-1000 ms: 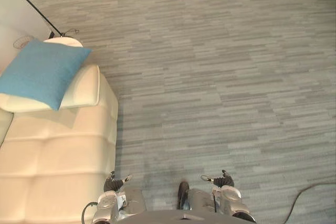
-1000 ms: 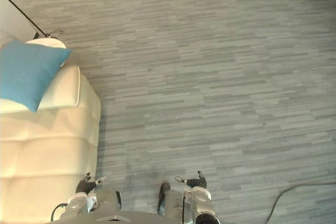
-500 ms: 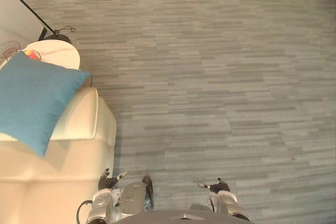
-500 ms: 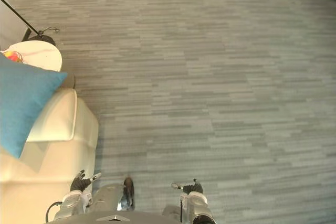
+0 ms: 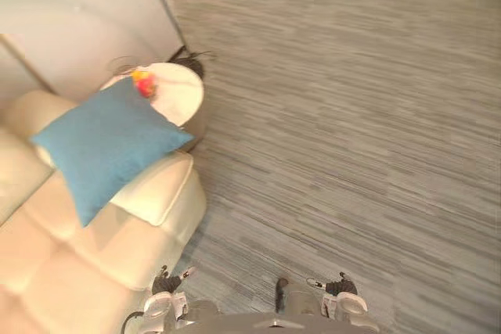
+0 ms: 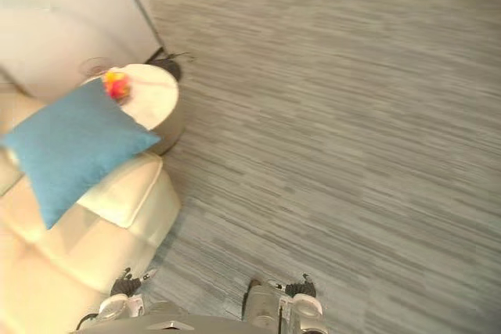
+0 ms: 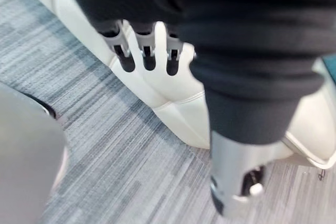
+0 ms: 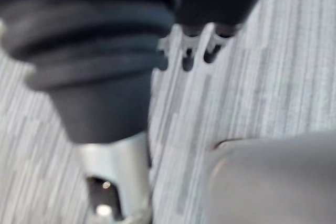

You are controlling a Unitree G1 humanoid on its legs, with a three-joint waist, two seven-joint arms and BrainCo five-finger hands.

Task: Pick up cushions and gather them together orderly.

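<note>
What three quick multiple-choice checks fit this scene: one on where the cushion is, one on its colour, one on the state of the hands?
1. Where does the cushion lie?
A. in a basket
B. on the cream sofa, at its arm end
C. on a shelf

2. What colour is the cushion?
A. red
B. blue
C. green

3. How are the hands?
A. left hand and right hand both open, holding nothing
B. left shut on the cushion
C. right shut on the cushion

Answers:
1 B: the cushion rests tilted on the sofa's arm end.
2 B: its cover is plain blue.
3 A: in each wrist view the fingers are straight, with nothing between them.
</note>
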